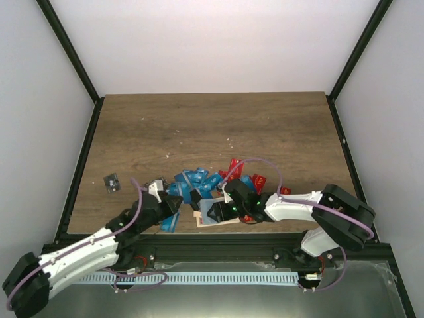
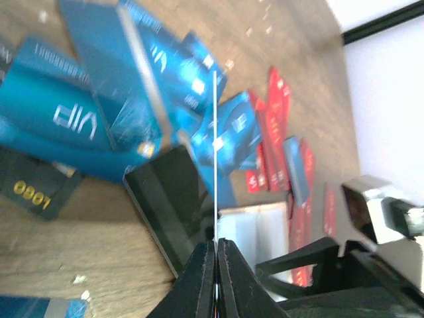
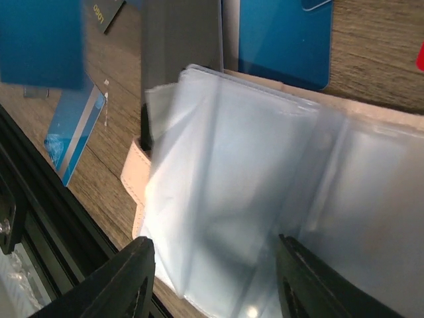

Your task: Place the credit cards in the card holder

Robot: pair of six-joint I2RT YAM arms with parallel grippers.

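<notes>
The credit cards (image 1: 199,180) lie heaped, red and blue, near the middle of the worktop's (image 1: 212,126) near edge. The pale beige card holder (image 3: 134,175) lies open just beside them, closer to that edge, its clear sleeves (image 3: 225,172) fanned up. The left gripper (image 2: 216,246), jaws pressed together, pinches one card (image 2: 215,159) edge-on, while the right gripper (image 3: 212,268) hovers over the sleeves with jaws spread, apparently gripping nothing. The step looks like bringing a picked card to the holder, so next the right gripper must take the card from the left gripper.
</notes>
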